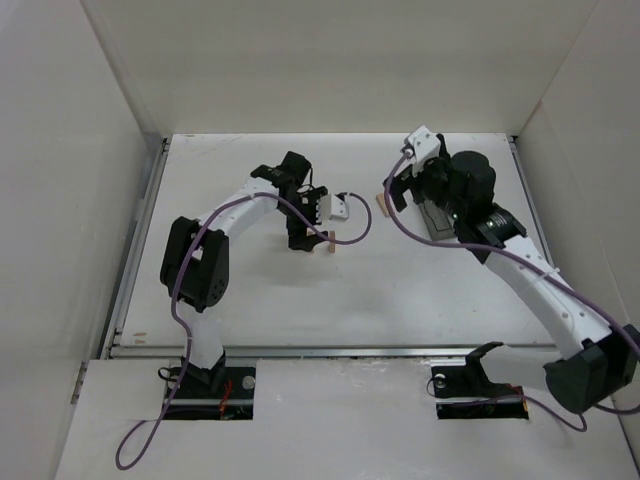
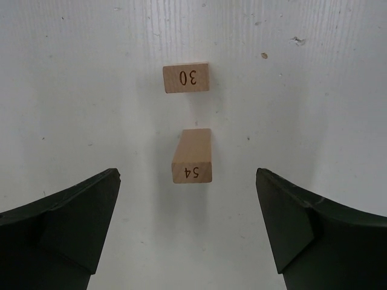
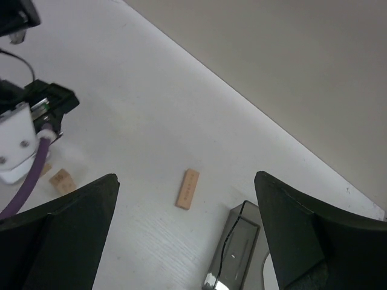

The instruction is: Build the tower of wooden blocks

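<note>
Both grippers open over loose wooden tower pieces

The left gripper [image 2: 187, 175] hangs with jaws wide apart around the block marked 54 [image 2: 192, 156], touching nothing; the block marked 30 [image 2: 186, 78] sits just beyond it, apart, on the white surface [image 2: 314, 109]. The right gripper [image 3: 184, 180] is also spread and empty above the flat plank [image 3: 187, 188], which lies beside the dark translucent container [image 3: 236, 254]. The pieces are pale, smooth, square-edged wood, so likely light, rigid and easily toppled. They are best pinched across their flat opposite faces.
</note>
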Robot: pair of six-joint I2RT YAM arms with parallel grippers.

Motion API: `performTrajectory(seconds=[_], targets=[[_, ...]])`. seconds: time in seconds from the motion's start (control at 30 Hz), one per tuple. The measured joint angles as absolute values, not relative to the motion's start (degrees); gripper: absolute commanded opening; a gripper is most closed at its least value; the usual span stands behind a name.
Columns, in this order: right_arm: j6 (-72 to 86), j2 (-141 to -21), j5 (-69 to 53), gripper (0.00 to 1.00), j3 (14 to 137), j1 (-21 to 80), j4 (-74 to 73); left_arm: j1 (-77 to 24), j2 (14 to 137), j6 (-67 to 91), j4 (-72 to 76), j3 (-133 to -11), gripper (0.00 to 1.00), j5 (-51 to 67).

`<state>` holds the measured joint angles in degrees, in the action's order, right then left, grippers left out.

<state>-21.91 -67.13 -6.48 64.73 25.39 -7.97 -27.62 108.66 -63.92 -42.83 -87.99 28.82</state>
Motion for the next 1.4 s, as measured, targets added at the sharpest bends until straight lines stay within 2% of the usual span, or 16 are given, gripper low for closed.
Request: performTrajectory(seconds=[0.4,0.63,0.9,1.07,1.17,1.2,1.4], targets=[[-10.46,-95.9,-6.9,1.0,84.38,21.3,-13.23,-26.76,100.53,-63.61,-45.76,-88.14,0.97,29.3],[-8.73,-109.65,-5.56,0.93,92.75,20.6,-18.15,-22.85,93.97,-54.74,-43.9,-87.5,0.97,28.95],[-8.4,-121.38,-2.28,0.86,95.59,20.6,-25.58,-17.1,89.91,-44.56,-38.89,-82.46,0.99,25.17],[-7.49,-124.42,0.12,0.76,96.82,20.6,-28.8,-15.57,89.03,-40.49,-37.69,-79.18,0.99,23.27],[-7.22,-124.62,1.19,0.65,97.06,20.6,-29.58,-14.96,89.01,-37.98,-36.4,-78.24,0.99,21.76],[-7.18,-124.64,1.54,0.58,97.08,20.6,-29.61,-14.87,89.01,-37.1,-35.94,-78.11,0.99,21.1],[-7.68,-125.58,1.96,0.38,97.21,20.6,-29.65,-14.17,89.01,-30.35,-32.01,-77.95,0.99,15.51]])
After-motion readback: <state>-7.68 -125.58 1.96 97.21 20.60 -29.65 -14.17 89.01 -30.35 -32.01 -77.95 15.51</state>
